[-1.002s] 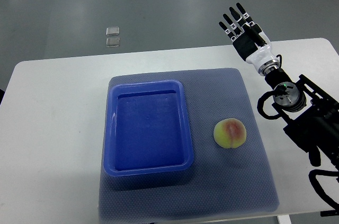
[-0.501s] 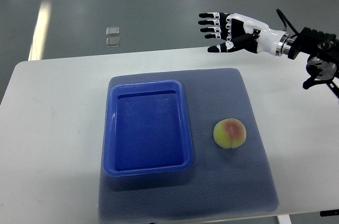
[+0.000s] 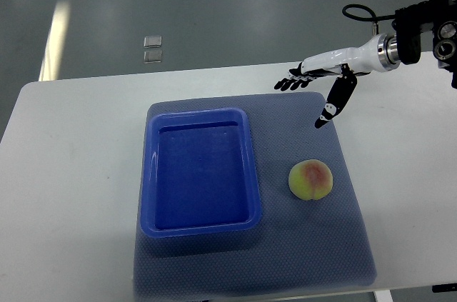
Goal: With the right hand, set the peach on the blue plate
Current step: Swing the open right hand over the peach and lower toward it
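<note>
Counter (image 3: 78,173): white, carrying a grey-blue mat (image 3: 314,245) that is lying across its middle.
Blue plate (image 3: 246,166): a deep rectangular dish, sitting on the mat's left half with nothing in it.
Right hand (image 3: 318,82): reaching in from the upper right above the mat's far edge, palm down, fingers (image 3: 289,84) stretching out towards the left and thumb pointing down, gripping nothing.
Peach (image 3: 310,180): resting on the mat just right of the plate, nearer than the hand and apart from it.
</note>
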